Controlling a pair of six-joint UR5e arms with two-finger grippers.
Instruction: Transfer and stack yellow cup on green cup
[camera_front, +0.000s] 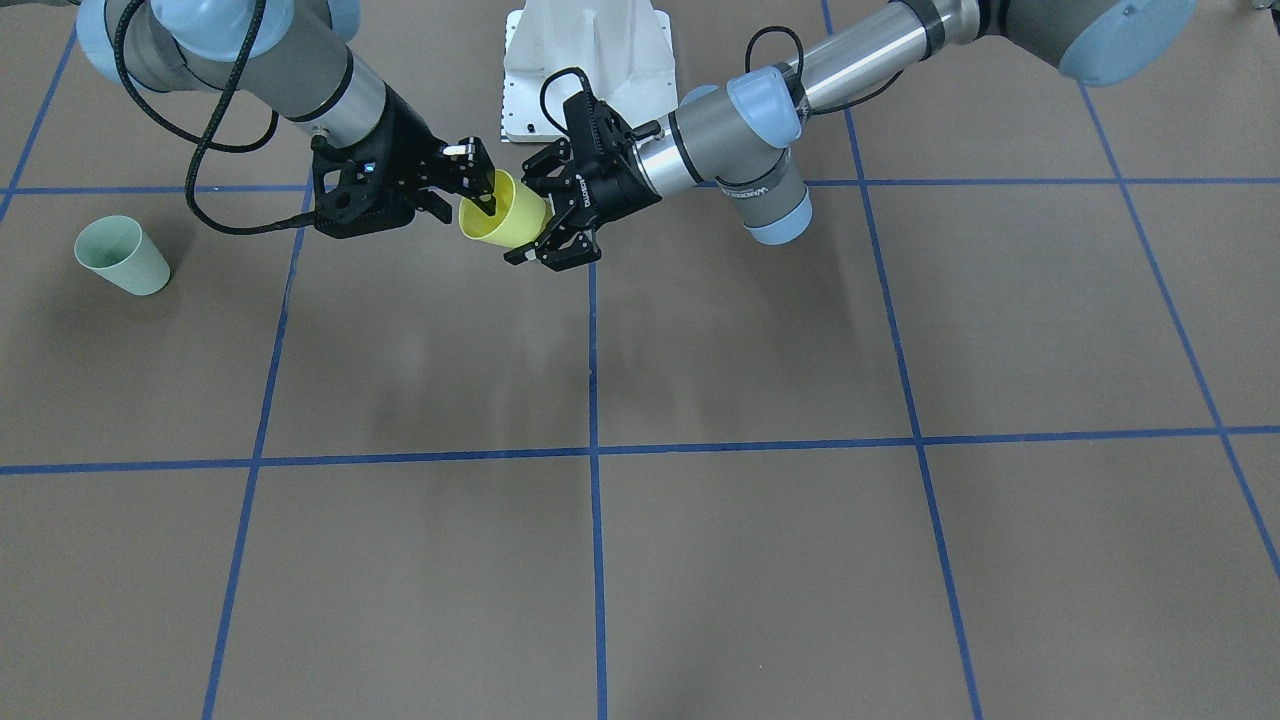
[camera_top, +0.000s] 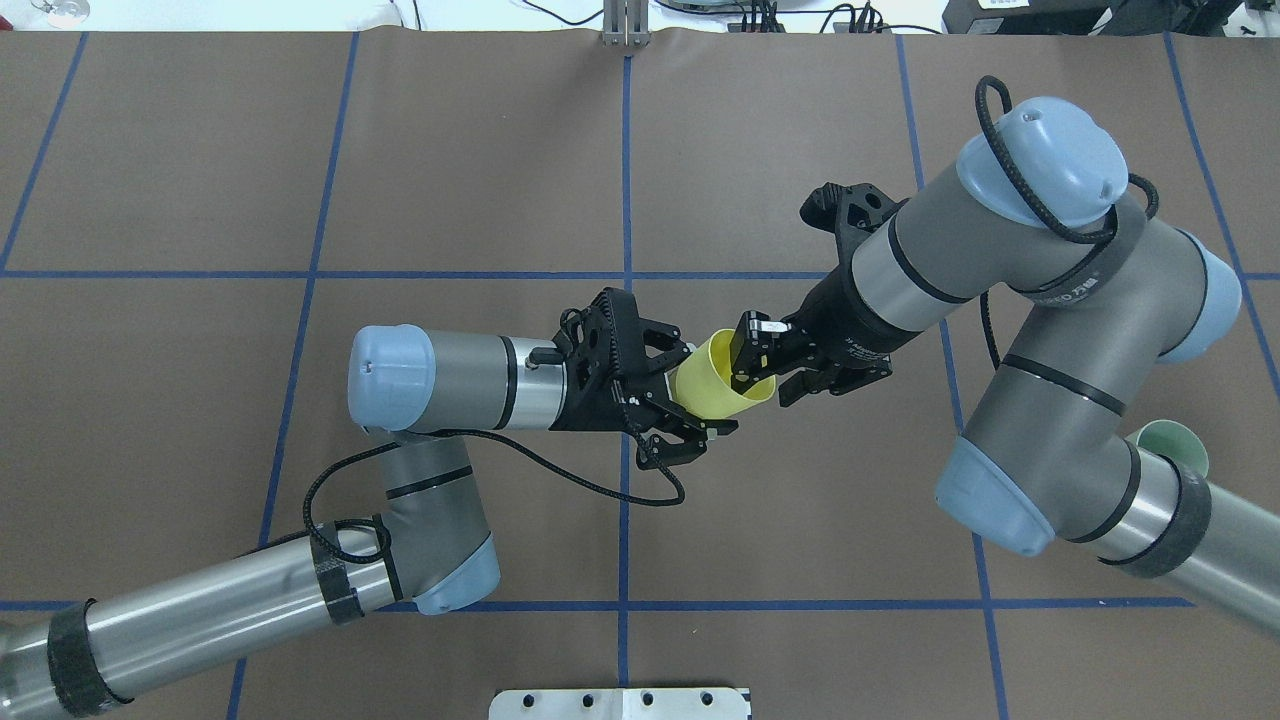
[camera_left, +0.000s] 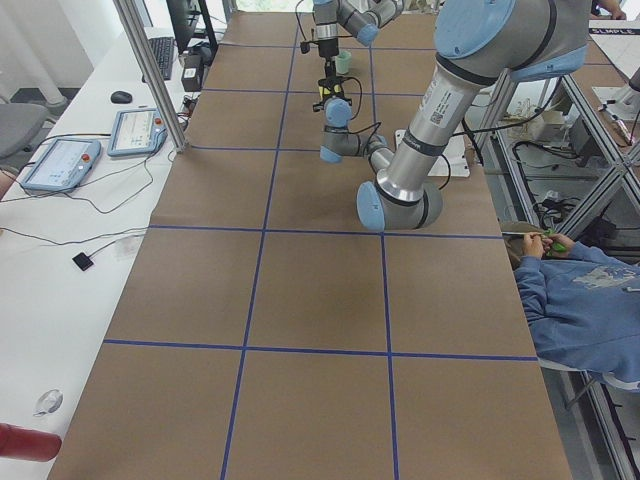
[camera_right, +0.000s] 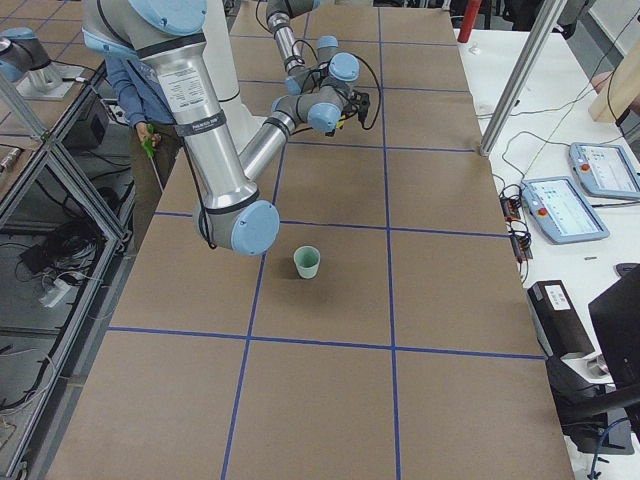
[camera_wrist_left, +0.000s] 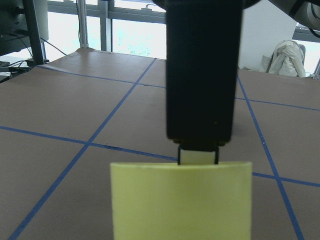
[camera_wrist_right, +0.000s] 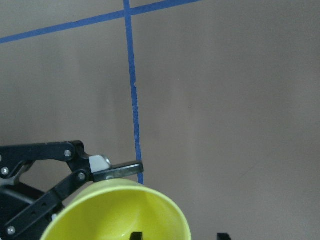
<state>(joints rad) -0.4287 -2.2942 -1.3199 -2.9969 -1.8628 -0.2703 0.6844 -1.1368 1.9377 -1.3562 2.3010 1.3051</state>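
I have the yellow cup in mid-air above the table. It hangs between the two arms, close to the robot's white base plate and about over the blue tape line that runs down the middle. The cup lies nearly on its side, with the wide mouth toward the right arm and the narrow base toward the left arm.

The right gripper is closing on the rim. One finger reaches inside the mouth and the other is still clear of the outer wall. My right wrist camera shows the same thing, with the yellow rim across the bottom of its picture.

The left gripper is holding the cup, with a finger on either side of the cup's base end. From the front-facing view both fingers look pressed against the wall. The left wrist camera sees the cup's wall low in the middle, with a dark finger of the right gripper above it.

The green cup stands upright, mouth up, on the table on the robot's right side, well apart from both grippers. In the overhead view the right forearm hides most of it.
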